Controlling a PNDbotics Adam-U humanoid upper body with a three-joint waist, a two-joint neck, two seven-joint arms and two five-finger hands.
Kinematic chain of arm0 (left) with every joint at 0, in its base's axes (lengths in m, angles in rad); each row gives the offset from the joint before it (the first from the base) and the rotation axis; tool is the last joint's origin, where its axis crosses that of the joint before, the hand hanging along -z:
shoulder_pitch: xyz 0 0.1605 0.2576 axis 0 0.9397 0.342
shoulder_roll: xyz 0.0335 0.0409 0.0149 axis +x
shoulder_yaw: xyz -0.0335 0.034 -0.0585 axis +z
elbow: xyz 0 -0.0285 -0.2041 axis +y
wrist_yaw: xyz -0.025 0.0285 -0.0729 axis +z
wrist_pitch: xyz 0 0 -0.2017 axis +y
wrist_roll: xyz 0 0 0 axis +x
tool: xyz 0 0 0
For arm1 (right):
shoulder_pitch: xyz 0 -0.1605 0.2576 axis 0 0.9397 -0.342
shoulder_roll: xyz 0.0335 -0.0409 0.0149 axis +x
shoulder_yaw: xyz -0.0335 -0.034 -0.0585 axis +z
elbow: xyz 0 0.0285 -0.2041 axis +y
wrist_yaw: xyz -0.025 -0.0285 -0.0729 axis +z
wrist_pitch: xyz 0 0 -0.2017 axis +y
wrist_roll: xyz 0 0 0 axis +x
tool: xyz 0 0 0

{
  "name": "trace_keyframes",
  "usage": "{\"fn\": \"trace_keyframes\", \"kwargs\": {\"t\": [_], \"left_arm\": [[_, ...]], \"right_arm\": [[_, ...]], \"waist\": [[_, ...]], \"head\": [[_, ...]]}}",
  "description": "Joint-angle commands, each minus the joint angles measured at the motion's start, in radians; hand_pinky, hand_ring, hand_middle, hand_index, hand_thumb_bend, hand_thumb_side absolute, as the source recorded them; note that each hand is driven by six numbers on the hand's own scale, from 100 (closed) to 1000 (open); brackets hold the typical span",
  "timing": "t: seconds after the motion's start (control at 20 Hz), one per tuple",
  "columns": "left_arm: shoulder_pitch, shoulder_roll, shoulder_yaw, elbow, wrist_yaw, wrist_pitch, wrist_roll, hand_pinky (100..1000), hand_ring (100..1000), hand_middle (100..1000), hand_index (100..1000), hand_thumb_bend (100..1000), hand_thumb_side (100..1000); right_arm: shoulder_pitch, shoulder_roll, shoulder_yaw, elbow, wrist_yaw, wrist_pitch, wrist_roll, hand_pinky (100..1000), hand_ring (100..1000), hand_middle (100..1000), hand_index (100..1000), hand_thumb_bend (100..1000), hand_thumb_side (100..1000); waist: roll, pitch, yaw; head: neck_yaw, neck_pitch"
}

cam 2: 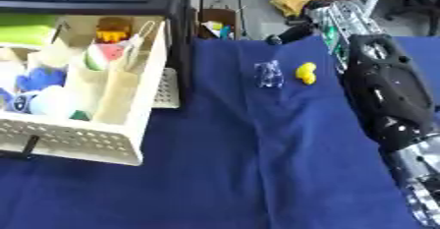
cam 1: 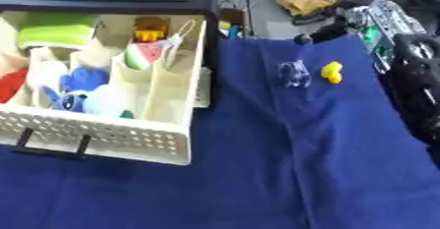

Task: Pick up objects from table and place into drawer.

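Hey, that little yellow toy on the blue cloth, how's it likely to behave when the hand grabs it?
The yellow toy looks small and rounded, so it is probably light and may roll or skid when nudged. The blue cloth beneath it is creased, which might slow it. It lies close beside a clear object, which a grab could bump.

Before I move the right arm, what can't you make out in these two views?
- Right hand: dark shape past the arm, fingers unreadable, both views.
- Left hand: in no view.
- Clear object beside the yellow toy: blurred, kind unclear.
- Drawer: left compartments cut off by the picture's edge; toys overlap one another.
- Right arm: hides the cloth's right side, right eye view.
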Motion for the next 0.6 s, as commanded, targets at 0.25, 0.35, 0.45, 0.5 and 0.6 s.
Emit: {"fn": "trace_keyframes", "kwargs": {"t": [0.25,0.35,0.45,0.5,0.6], "left_arm": [[-0.010,0.006,0.001,-0.013,0.002,0.000,-0.001,290,378,536,717,242,1000],[-0.010,0.006,0.001,-0.013,0.002,0.000,-0.001,290,378,536,717,242,1000],[-0.012,0.005,0.001,-0.013,0.002,0.000,-0.001,290,378,536,717,242,1000],[-0.012,0.005,0.001,-0.013,0.002,0.000,-0.001,290,378,536,717,242,1000],[-0.013,0.004,0.001,-0.013,0.002,0.001,-0.002,290,378,536,717,241,1000]], "right_arm": [[-0.011,-0.025,0.001,-0.033,-0.068,0.048,0.085,918,958,828,990,790,576],[-0.010,-0.026,0.004,-0.042,-0.073,0.056,0.096,918,958,828,990,790,576],[0.001,-0.025,0.017,-0.053,-0.077,0.061,0.103,909,953,812,967,750,571],[0.009,-0.024,0.027,-0.061,-0.080,0.066,0.106,908,952,811,967,749,568],[0.021,-0.021,0.038,-0.072,-0.086,0.080,0.110,904,947,798,962,743,575]], "waist": [[0.005,-0.018,-0.002],[0.005,-0.018,-0.002],[0.004,-0.016,-0.003],[0.003,-0.016,-0.003],[0.002,-0.015,-0.001]], "head": [[0.004,-0.012],[0.004,-0.012],[0.007,-0.015],[0.008,-0.016],[0.009,-0.017]]}}
